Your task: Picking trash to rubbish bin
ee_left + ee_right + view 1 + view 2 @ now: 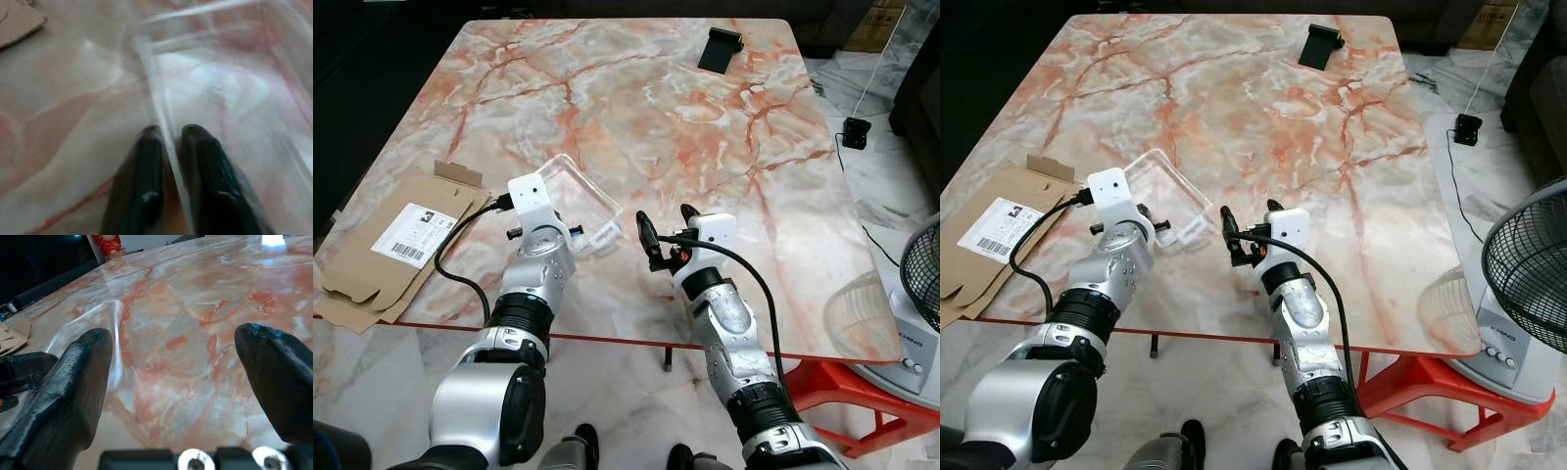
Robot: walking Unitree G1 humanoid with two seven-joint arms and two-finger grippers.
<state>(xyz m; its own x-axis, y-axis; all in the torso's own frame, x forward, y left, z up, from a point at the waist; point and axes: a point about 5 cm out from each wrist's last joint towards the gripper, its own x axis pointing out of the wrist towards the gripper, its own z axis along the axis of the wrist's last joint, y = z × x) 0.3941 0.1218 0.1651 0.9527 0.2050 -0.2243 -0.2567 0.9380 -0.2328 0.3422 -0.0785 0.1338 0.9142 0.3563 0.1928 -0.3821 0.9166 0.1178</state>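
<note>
**Clear tray pinched at the near edge of the marble table**

A pink-veined marble table (636, 108) is seen from the head views over pale marble floor; a flattened cardboard box (396, 245) overhangs its edge at nine o'clock, a black object (719, 47) lies at one o'clock, and a fan (1528, 284) stands at four o'clock. A clear plastic tray (578, 201) rests near centre, at six o'clock.

In the left wrist view, the left gripper (168, 147) is closed to a thin gap on the clear plastic tray's wall, pinched between both fingers.

In the right wrist view, the right gripper (173, 357) is spread wide and holds nothing; the tray edge (115, 333) is seen at ten o'clock.
</note>
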